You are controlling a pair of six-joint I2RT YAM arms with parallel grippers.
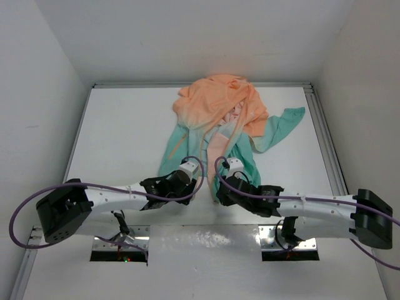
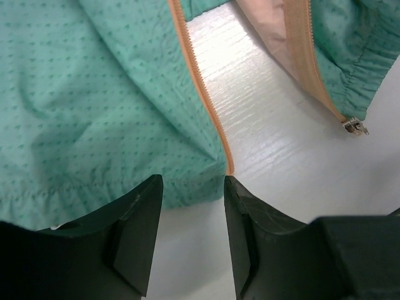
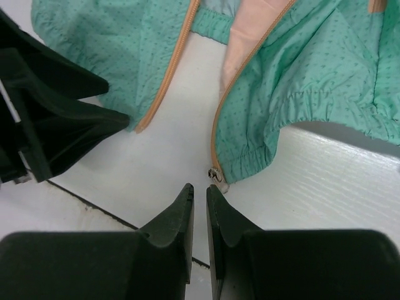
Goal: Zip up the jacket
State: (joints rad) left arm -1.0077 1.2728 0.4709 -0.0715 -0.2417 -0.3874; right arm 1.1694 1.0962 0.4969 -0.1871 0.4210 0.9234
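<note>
Jacket unzipped on tabletop: left gripper spread at hem; right gripper nearly closed, empty, zipper slider at 12 o'clock.

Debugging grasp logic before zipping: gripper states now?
Left gripper: open, empty, at the jacket hem.
Right gripper: nearly closed, empty, just short of the zipper slider.

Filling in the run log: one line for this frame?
jacket: unzipped | left gripper: open, at bare zipper end | right gripper: nearly shut, empty, just short of slider
</note>
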